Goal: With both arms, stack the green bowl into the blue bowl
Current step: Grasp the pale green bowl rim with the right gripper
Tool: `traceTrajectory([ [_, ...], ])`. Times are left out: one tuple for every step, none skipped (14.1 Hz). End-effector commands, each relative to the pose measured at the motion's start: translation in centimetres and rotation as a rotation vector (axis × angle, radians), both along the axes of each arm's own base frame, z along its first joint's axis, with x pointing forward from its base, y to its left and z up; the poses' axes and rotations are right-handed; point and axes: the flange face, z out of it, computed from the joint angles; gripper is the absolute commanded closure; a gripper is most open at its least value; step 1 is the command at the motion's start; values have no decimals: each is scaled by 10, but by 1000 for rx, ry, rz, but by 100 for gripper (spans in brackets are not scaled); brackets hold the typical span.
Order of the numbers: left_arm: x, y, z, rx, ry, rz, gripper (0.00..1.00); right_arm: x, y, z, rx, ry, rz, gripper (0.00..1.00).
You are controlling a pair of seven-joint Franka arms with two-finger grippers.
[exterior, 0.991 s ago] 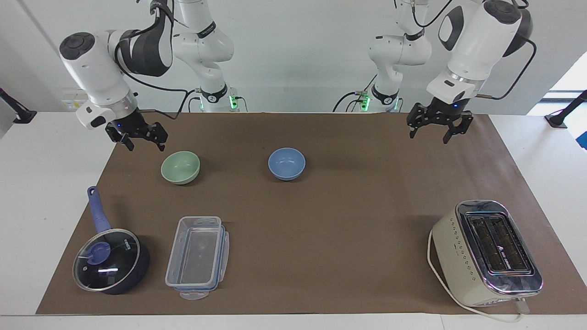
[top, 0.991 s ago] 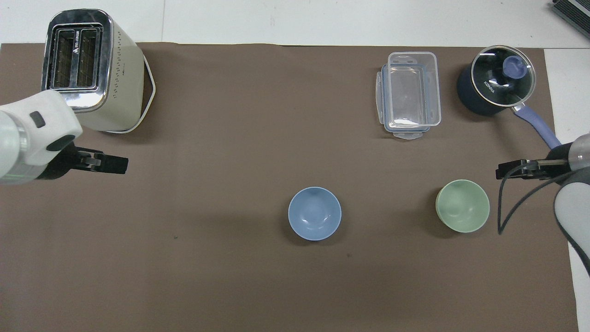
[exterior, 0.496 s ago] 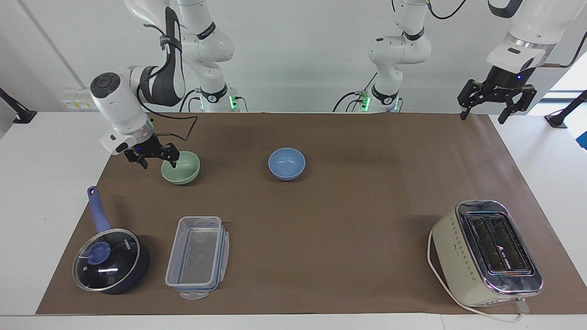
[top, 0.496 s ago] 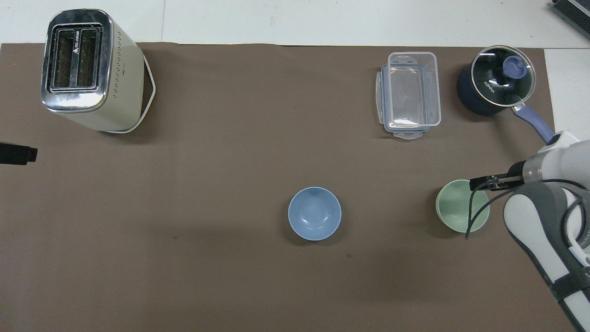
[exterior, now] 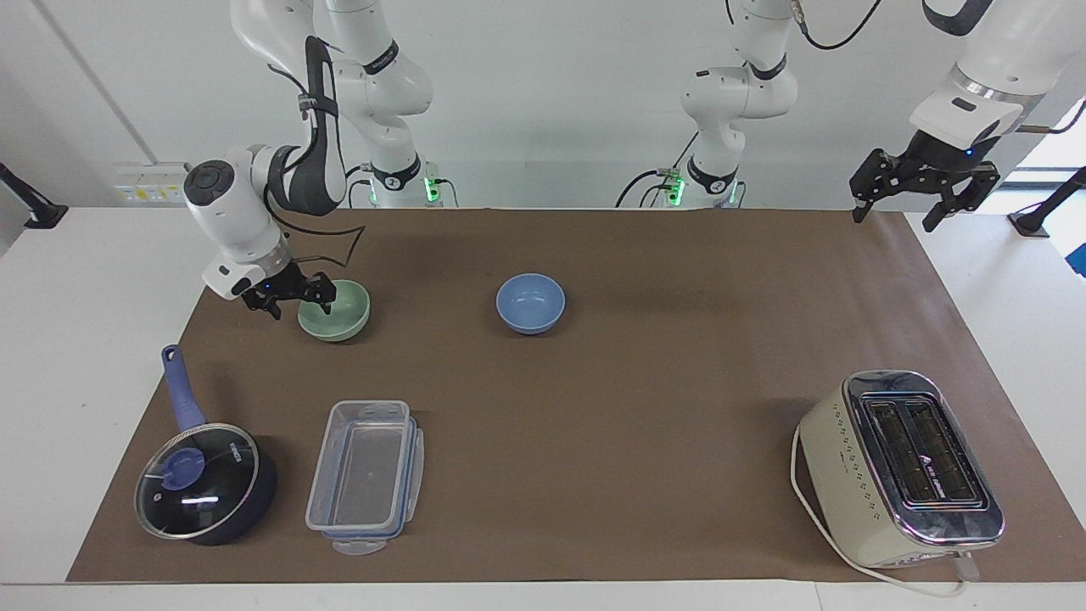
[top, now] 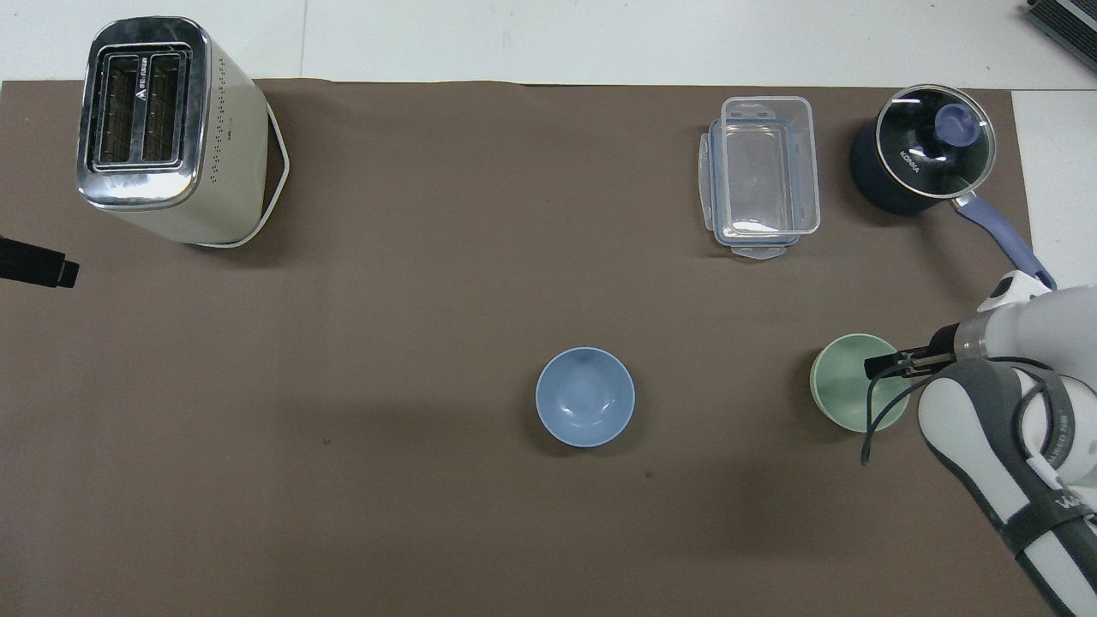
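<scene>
1. Green bowl [exterior: 334, 310]: upright on brown mat [exterior: 594, 399], toward right arm's end of table. Not yet lifted.
2. Blue bowl [exterior: 530, 302]: upright, empty, mid-mat; well apart from green bowl, abt same distance from robots.
3. Right gripper [exterior: 289, 297]: down at green bowl's rim, on the side away from blue bowl. Jaws apart, straddling the rim; nothing clamped.
4. Left gripper [exterior: 921, 184]: high over mat corner at left arm's end, waiting. Jaws spread wide, empty.
5. Risks:
   a. Rim pinch is shallow, so bowl may tip or slip once raised.
   b. Closing off-centre could shove bowl along mat instead of gripping.
   c. Long carry to blue bowl; a tilted release would leave it unseated.
   d. Handover, if used, is a drop risk w/ smooth matte walls.
6. Hard to see:
   a. Which finger sits inside the rim vs outside, unclear in facing view.
   b. Overhead: right arm covers part of bowl rim; left gripper cut off at frame edge, only a black tip [top: 38, 264] shows.
7. Bystanders: saucepan [exterior: 206, 484], clear container [exterior: 366, 477], toaster [exterior: 901, 467]; all farther from robots, off the likely path.
</scene>
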Motion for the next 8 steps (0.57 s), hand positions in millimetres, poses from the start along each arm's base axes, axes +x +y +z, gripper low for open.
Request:
traceTrajectory([
  [-8,-4,4,-16,30,4,0,-9,-12,-14,16,-29,25,0],
  [-10,-4,1,-16,30,4,0,-10,-14,-17,16,-32,32,0],
  [-10,-5,1,-16,29,3,0,-10,-18,-18,17,-31,32,14],
  [-9,-6,0,-19,27,4,0,-11,-19,-18,17,-31,30,34],
  [-9,-7,1,-36,23,11,0,-11,-19,-18,18,-29,26,54],
  [-9,-5,1,-49,20,14,0,-11,-18,-18,21,-30,12,76],
  [-9,-8,1,-47,20,7,0,-11,-18,-18,41,-32,-10,95],
  [-9,-8,1,-44,26,1,0,-11,-18,-18,55,-32,-26,100],
])
